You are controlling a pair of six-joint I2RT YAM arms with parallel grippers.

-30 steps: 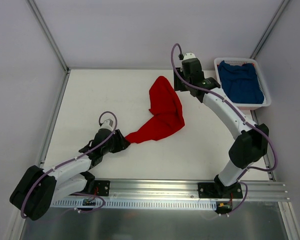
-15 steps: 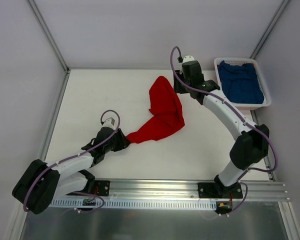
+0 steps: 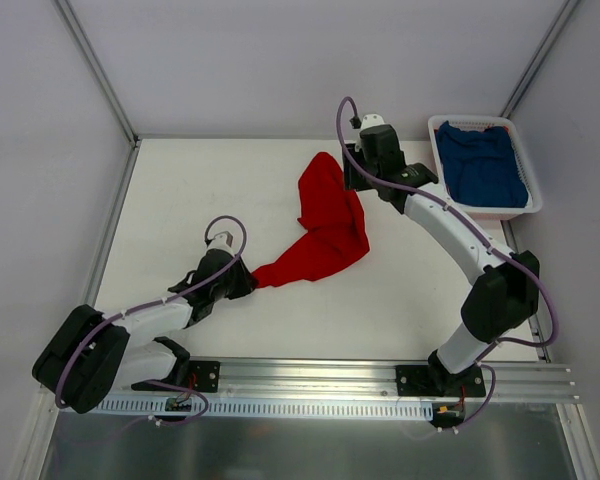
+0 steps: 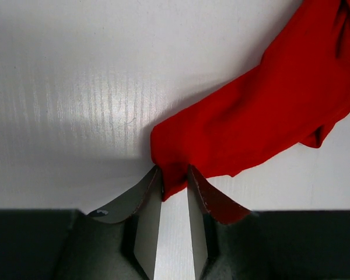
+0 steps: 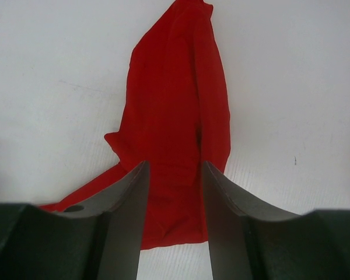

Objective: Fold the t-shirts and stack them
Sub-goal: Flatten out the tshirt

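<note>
The red t-shirt (image 3: 325, 220) lies crumpled on the white table, stretched from the far middle down to a thin corner at the near left. My left gripper (image 3: 248, 280) is closing on that corner; the left wrist view shows the red cloth (image 4: 262, 116) between the tips of the gripper (image 4: 174, 172). My right gripper (image 3: 353, 182) is open at the shirt's far right edge. In the right wrist view the red shirt (image 5: 175, 99) shows between the spread tips of the gripper (image 5: 174, 166). The blue t-shirt (image 3: 480, 165) lies bunched in the basket.
The white slatted basket (image 3: 488, 212) stands at the far right corner of the table. Metal frame posts and grey walls enclose the table (image 3: 180, 190). An aluminium rail (image 3: 310, 375) runs along the near edge at the arm bases.
My right gripper has shifted slightly left over the red shirt. My left arm has edged a little forward, its gripper closing on the corner. The shirt has barely moved.
</note>
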